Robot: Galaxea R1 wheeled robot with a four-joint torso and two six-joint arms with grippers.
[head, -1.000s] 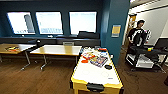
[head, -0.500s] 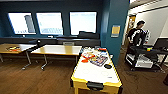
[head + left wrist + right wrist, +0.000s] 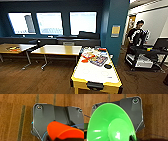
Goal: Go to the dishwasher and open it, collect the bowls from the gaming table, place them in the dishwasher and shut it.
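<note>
- Orange bowl (image 3: 65,130) seen large in the left wrist view, in front of the robot's dark plate, over brown wood-look floor (image 3: 15,119).
- Left claw: fingers not made out; how far open cannot be told. The orange bowl sits right at the wrist camera, but a grip on it cannot be confirmed.
- Green bowl (image 3: 110,124) seen large in the right wrist view, its hollow side toward the camera, the dark plate behind it and the same brown floor beyond.
- Right claw: fingers not made out either; opening cannot be told, hold on the green bowl not confirmed.
- Gaming table (image 3: 82,77) located ahead in the head view, low and centre: white top, yellow edge, a dark slot at its near end.
- Far half of the table top is covered with mixed colourful items (image 3: 96,58), too blurred to name; a small black object (image 3: 108,66) lies by its right edge.
- Wooden tables (image 3: 57,50) stand to the left, below a row of bright windows (image 3: 50,23) in a dark blue wall.
- Blue pillar (image 3: 115,27) stands behind the gaming table, with a yellow sign (image 3: 115,30) on it.
- A person (image 3: 137,35) is seen to the right, behind a dark cart (image 3: 145,58).
</note>
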